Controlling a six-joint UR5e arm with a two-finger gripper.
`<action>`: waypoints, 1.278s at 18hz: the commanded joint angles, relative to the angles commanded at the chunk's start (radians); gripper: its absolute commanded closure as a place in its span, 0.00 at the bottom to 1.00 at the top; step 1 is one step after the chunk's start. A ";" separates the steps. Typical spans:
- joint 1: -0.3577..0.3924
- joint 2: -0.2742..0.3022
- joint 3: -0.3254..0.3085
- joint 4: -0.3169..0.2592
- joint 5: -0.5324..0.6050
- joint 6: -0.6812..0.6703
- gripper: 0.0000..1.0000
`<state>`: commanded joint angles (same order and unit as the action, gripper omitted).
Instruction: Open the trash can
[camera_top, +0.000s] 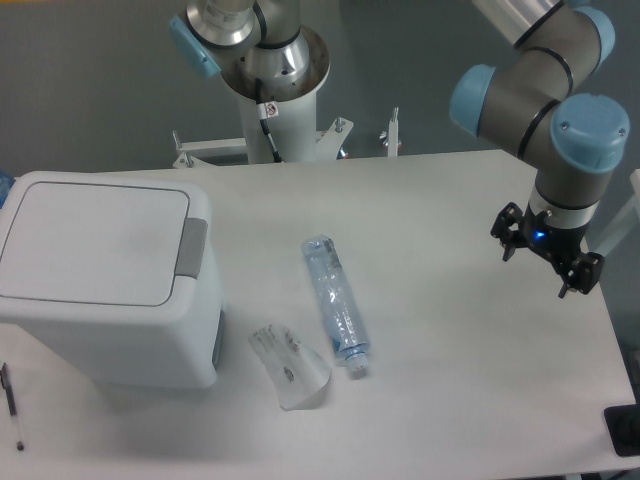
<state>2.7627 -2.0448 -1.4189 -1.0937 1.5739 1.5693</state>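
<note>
Plastic is what we are dealing with: the trash can (105, 280) is a big, boxy white bin with rounded corners, and we judge it rigid, fairly light and smooth-skinned, so a sideways shove could slide it on the table (470, 400) rather than work the lid. It stands at the table's left edge, its flat lid (95, 243) down and shut. On the lid's right edge sits a grey push tab (194, 247), and that is where we would press, straight down, not pinch. Just right of the can lie a crumpled clear cup (290, 368) and, beyond it, a clear bottle (336, 305) on its side; neither touches the can. Our gripper (547, 258) hangs well to the right of the can, over the table's far right side, its two fingers spread apart with nothing between them. At the can's lower left a pen (11, 405) lies on the table.
</note>
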 joint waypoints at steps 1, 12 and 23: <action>0.000 0.000 -0.002 0.000 0.000 0.000 0.00; 0.017 0.018 -0.049 0.000 -0.128 -0.056 0.00; 0.028 0.070 -0.127 0.043 -0.534 -0.414 0.00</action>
<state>2.7903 -1.9743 -1.5461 -1.0511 1.0403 1.1554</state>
